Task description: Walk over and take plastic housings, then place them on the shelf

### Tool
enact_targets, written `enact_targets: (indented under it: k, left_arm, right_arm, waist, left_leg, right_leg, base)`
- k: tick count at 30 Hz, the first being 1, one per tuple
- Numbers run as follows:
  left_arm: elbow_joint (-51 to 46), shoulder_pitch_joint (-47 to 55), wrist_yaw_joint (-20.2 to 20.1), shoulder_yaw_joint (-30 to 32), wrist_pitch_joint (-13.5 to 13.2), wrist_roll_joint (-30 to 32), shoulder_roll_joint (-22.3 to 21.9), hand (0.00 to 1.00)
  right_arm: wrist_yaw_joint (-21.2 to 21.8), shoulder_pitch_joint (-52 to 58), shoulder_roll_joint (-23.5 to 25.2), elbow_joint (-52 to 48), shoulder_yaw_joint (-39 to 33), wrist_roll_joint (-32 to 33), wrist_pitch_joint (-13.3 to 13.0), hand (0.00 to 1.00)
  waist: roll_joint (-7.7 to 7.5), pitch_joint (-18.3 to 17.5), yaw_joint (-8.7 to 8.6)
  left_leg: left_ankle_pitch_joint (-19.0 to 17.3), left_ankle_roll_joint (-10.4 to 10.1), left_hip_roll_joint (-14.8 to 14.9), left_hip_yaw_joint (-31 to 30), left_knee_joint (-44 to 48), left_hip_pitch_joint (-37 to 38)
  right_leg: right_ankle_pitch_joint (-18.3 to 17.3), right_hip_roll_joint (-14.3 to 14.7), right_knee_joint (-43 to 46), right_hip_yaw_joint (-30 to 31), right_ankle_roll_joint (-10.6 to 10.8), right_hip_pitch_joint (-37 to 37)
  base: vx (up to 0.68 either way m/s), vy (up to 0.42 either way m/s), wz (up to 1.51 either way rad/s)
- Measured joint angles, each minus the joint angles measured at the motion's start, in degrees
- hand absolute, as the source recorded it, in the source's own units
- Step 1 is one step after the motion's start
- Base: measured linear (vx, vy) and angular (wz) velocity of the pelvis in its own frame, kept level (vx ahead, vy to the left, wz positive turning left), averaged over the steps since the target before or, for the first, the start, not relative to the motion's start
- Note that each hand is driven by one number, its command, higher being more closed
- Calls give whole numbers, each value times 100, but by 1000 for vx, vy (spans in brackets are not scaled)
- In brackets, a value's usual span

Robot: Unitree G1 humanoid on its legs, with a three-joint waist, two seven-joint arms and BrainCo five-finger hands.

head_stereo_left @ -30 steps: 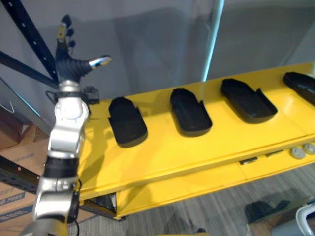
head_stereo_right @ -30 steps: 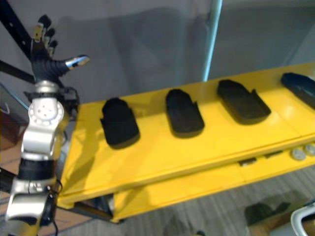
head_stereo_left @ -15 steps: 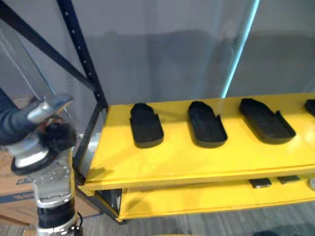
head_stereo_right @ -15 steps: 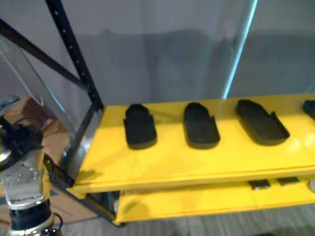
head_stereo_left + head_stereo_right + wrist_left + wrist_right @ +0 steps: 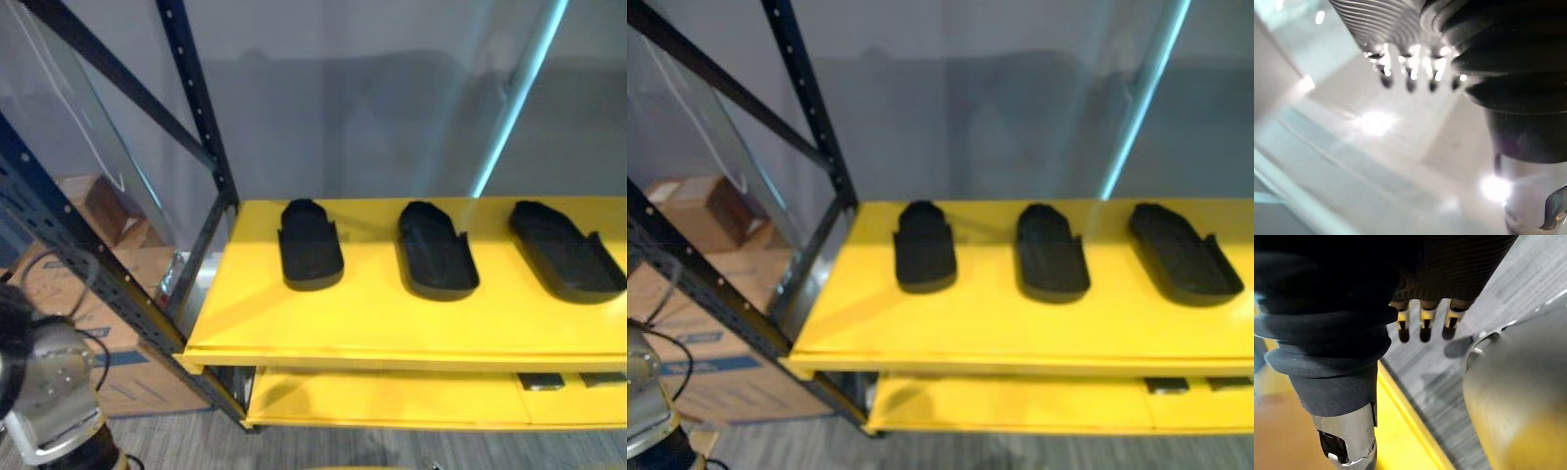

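Sitting on yellow shelf [image 5: 392, 328]: 3 black housings [image 5: 438, 253]; L hand [image 5: 1409, 71], R hand [image 5: 1423, 325] both uncurled, empty.

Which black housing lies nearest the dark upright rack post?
The leftmost housing: it sits at the end of the yellow top, beside the post. The middle housing and right housing lie farther along.

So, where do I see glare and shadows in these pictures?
Left wrist view: glare spots on the left robot hand and the pale surface behind. Left eye view: the plastic housings cast shadows on the yellow shelf; its lower level lies in shade.
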Motion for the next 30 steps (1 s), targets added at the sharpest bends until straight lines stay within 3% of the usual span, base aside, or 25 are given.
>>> enact_targets:
  k: [3, 6, 9, 11, 12, 14, 16, 17, 19, 20, 22, 23, 30]
  left_arm:
    - [1197, 255, 83, 328, 252, -509, -2, 0]
    - [2627, 470, 67, 480, 362, -993, 7, 0]
    - [4191, 751, -360, 377, 594, -1723, 6, 0]
    - [5185, 1015, -1218, 59, 744, -2405, -85, 0]
    - [5398, 1072, -1417, -14, 752, -2547, -137, 0]
    - [5954, 1235, -2114, -90, 892, -3053, -363, 0]
    - [6696, 1424, -3108, -91, 1153, -3552, -647, 0]
    - [6860, 1438, -3374, -104, 1258, -3662, -720, 0]
    - [7373, 1593, -4500, -328, 1786, -3888, -985, 0]
    - [7484, 1620, -4771, -390, 1936, -3962, -1044, 0]
    - [7805, 1654, -5688, -702, 2604, -4092, -1243, 0]
    - [7968, 1510, -6811, -1674, 3387, -4694, -1372, 0]
    - [8024, 1507, -6731, -1763, 3381, -4700, -1375, 0]
  right_arm:
    - [26, -14, -52, 0, 3, 5, 134, 0]
    - [89, -19, -57, -41, 101, 8, 194, 0]
    - [145, -23, -52, -156, 141, 11, 356, 0]
    - [148, -33, -55, -227, 192, 20, 374, 0]
    - [149, -33, -55, -245, 199, 21, 372, 0]
    - [162, -63, -68, -257, 221, 29, 358, 0]
    - [256, -87, -97, -255, 218, 28, 342, 0]
    - [271, -89, -111, -255, 216, 25, 338, 0]
    - [387, -115, -194, -255, 174, 4, 330, 0]
    - [397, -127, -207, -255, 133, -8, 324, 0]
    - [430, -174, -270, -255, 67, -249, 273, 0]
    - [365, -357, -310, -254, 118, -654, 209, 0]
    - [378, -279, -280, -249, 117, -596, 160, 0]
  waist:
    - [-13, 24, 56]
    - [-134, 95, 93]
    - [-226, 117, 79]
    - [-292, 160, 73]
    - [-295, 161, 70]
    - [-283, 169, 36]
    - [-223, 206, -2]
    - [-203, 219, -8]
    - [-111, 299, -16]
    - [-86, 307, -22]
    - [-26, 343, -41]
    - [-12, 548, -315]
    - [-32, 572, -326]
  left_leg:
    - [6, 4, -1, -35, 1, -13]
    - [12, 13, -23, -108, 2, 16]
    - [11, 18, -49, -132, 2, 26]
    - [11, 18, -52, -132, 2, 30]
    - [11, 18, -54, -132, 2, 31]
    - [10, 19, -63, -131, 2, 43]
    - [10, 19, -62, -127, 2, 53]
    - [10, 19, -62, -121, 2, 58]
    - [4, 25, -62, -72, 1, 117]
    - [4, 26, -61, -66, 1, 120]
    - [4, 25, -52, 2, 1, 143]
    - [-32, 25, -20, 336, -26, 311]
    - [-30, 24, -25, 333, -27, 311]
  right_leg:
    - [0, 2, -2, -44, 0, 15]
    - [-1, -10, -21, -112, -3, 71]
    - [-2, -28, -40, -128, -5, 93]
    - [-5, -32, -40, -129, -8, 89]
    - [-5, -34, -40, -129, -8, 89]
    - [-5, -44, -40, -129, -7, 96]
    - [-6, -44, -40, -127, -4, 99]
    - [-6, -46, -39, -124, -3, 101]
    - [-20, -59, -25, -107, 22, 125]
    - [-22, -62, -17, -104, 25, 122]
    - [-25, -65, 3, -48, 33, 96]
    - [5, -61, 3, 214, 79, 85]
    - [6, -66, 7, 213, 81, 86]
  base:
    - [9, -3, 6]
    - [20, -1, 10]
    - [4, 2, 4]
    - [0, 0, 0]
    - [0, 0, 0]
    - [0, 0, 0]
    - [0, 0, 0]
    - [0, -1, -4]
    - [-2, 3, -6]
    - [-5, 3, -6]
    - [-5, 5, -8]
    - [-3, 3, -6]
    - [0, 0, 0]
